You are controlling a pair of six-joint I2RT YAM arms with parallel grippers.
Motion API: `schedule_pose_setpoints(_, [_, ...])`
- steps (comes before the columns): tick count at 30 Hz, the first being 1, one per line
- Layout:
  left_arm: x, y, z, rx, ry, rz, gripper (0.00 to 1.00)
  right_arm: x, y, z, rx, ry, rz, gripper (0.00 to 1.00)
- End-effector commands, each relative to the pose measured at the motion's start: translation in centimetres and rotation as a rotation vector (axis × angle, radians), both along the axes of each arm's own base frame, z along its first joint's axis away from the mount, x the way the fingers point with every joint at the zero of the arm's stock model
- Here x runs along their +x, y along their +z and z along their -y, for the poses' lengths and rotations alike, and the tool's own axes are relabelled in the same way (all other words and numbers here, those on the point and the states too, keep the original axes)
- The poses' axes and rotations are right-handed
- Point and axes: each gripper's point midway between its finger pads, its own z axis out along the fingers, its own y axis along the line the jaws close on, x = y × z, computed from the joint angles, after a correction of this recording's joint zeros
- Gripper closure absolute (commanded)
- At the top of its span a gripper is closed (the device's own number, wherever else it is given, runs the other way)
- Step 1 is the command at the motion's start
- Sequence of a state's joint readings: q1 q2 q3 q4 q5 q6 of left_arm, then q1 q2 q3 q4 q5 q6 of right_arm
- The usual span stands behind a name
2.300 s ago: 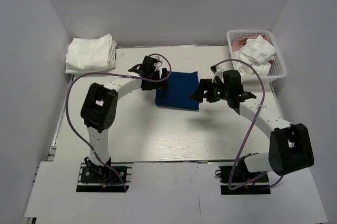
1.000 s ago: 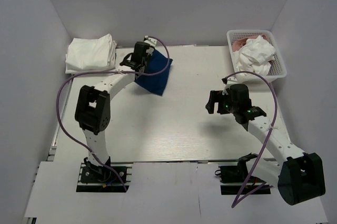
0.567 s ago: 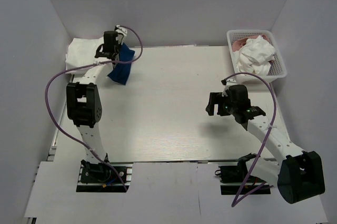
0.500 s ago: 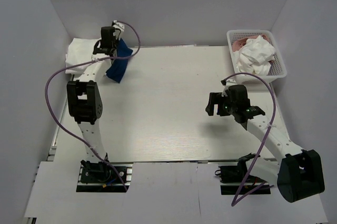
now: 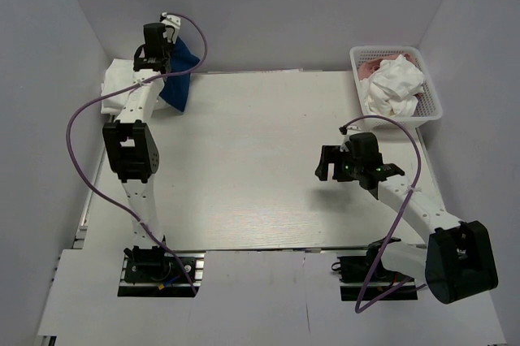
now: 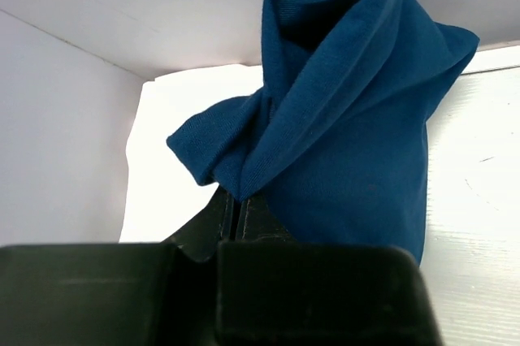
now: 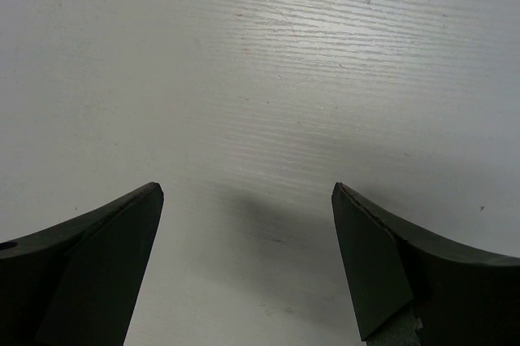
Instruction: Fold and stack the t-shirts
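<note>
My left gripper [image 5: 158,60] is raised at the far left corner, shut on a folded navy t-shirt [image 5: 179,78] that hangs from it. In the left wrist view the navy t-shirt [image 6: 349,118] drapes over the closed fingertips of the left gripper [image 6: 236,200], with a stack of folded white t-shirts [image 6: 171,167] beneath and behind it. That white stack [image 5: 118,90] lies at the table's far left. My right gripper [image 5: 327,163] hovers low over the table at the right, and its jaws [image 7: 248,192] stand open with only bare board between them.
A white lattice basket [image 5: 431,94] stands at the far right corner, holding a crumpled white t-shirt [image 5: 398,78] and a pink one [image 5: 374,64]. Grey walls close in the table [image 5: 260,167] on three sides. Purple cables loop from both arms.
The left arm has carried the navy t-shirt from the table's middle to the far left, and lifted it above the white stack. The right arm drew back to the right and stays open.
</note>
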State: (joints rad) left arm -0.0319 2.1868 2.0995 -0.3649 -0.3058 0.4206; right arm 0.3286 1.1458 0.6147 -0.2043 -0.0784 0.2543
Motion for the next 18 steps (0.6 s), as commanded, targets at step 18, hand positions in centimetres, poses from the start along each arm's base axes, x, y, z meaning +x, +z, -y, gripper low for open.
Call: schedule_pose_setpoints(18, [-4.6,14.2,-0.5,-0.102,-0.012,0.251,1.00,0.8,1.2,-1.2,0.055,0.029,0.045,0.10])
